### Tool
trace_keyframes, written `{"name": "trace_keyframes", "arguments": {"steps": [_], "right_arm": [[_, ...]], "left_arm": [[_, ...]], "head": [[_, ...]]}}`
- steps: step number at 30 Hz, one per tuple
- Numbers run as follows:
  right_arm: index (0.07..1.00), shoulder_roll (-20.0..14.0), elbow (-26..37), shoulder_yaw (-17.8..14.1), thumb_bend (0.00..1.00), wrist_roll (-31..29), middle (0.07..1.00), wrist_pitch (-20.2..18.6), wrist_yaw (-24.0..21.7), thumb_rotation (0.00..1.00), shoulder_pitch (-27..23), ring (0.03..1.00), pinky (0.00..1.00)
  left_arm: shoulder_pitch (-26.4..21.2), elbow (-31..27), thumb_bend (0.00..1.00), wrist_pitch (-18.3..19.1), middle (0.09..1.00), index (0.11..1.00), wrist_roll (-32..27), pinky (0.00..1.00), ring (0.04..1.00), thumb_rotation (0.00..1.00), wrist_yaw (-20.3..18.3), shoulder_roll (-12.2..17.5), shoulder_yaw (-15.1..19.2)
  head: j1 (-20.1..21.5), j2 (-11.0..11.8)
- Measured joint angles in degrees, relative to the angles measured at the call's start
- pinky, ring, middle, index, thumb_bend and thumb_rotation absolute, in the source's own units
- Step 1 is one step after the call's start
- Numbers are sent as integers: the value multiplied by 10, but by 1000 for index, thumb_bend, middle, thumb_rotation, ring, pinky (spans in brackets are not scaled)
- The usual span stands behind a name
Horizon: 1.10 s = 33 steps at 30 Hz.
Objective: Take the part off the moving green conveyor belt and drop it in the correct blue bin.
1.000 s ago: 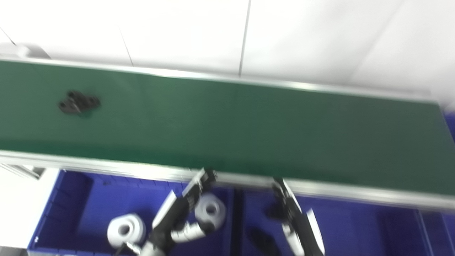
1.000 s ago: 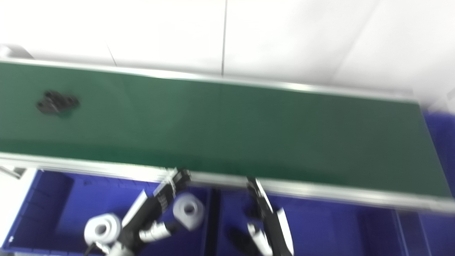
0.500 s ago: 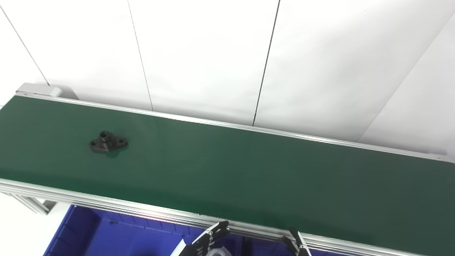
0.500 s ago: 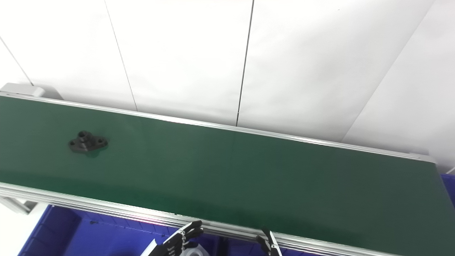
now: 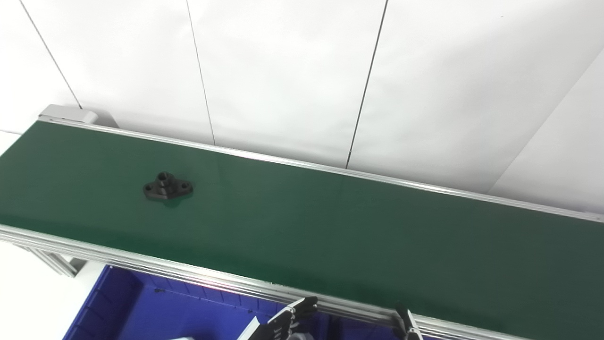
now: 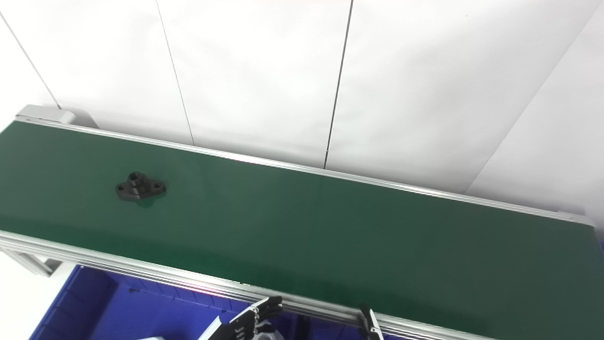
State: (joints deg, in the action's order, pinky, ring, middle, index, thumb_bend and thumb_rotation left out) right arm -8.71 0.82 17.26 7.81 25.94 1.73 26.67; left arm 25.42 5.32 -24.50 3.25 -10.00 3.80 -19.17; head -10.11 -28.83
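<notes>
A black flanged part (image 5: 168, 187) with a raised hub and holes lies on the green conveyor belt (image 5: 330, 226), toward its left end; it also shows in the right eye view (image 6: 140, 187). Only the fingertips of my left hand (image 5: 289, 321) show at the bottom edge, spread and holding nothing, just below the belt's near rail. The straight fingertips of my right hand (image 5: 406, 326) show further right, also empty. Both hands are far right of and below the part. The blue bin (image 5: 141, 307) lies under the near rail.
The belt's aluminium near rail (image 5: 141, 262) runs between my hands and the belt. A white panelled wall (image 5: 283, 71) stands behind the belt. The belt's left end has a grey end cap (image 5: 68, 113). A sliver of a white part (image 6: 151, 338) shows in the bin.
The camera has tilted up, so the bins and my hands have dropped almost out of view. The black part has moved a little to the right along the belt.
</notes>
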Motion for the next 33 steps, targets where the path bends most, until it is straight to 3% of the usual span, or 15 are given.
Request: {"name": "trace_keyframes", "arguments": {"steps": [4, 8, 18, 23, 26, 33], "right_arm": [[985, 1, 40, -7, 777, 23, 970, 0, 1, 751, -2, 923, 898], [975, 1, 71, -11, 754, 34, 967, -1, -5, 733, -22, 933, 937], [967, 11, 135, -30, 775, 43, 958, -42, -30, 745, -80, 935, 911], [948, 11, 136, -49, 790, 88, 931, -50, -35, 780, -131, 924, 875], [918, 9, 135, -53, 817, 117, 904, -80, -47, 762, -170, 882, 807], [918, 6, 132, -48, 864, 176, 895, -165, -87, 766, -241, 857, 757]], "left_arm": [[-1, -2, 893, 0, 914, 901, 0, 848, 921, 633, -3, 0, -2], [-1, -5, 885, 0, 919, 905, -1, 850, 924, 636, -5, 4, -2], [4, -26, 897, 4, 930, 922, 6, 863, 937, 661, -5, 5, -5], [2, -28, 912, 9, 924, 921, 9, 868, 934, 666, -5, 5, -5], [-2, -23, 908, 7, 929, 930, 9, 870, 931, 673, -4, 5, -4], [-15, 0, 899, -3, 924, 927, -2, 861, 925, 640, -4, 2, -4]], "head": [[7, -11], [11, -13], [11, -33], [15, -36], [18, -36], [24, -32]]}}
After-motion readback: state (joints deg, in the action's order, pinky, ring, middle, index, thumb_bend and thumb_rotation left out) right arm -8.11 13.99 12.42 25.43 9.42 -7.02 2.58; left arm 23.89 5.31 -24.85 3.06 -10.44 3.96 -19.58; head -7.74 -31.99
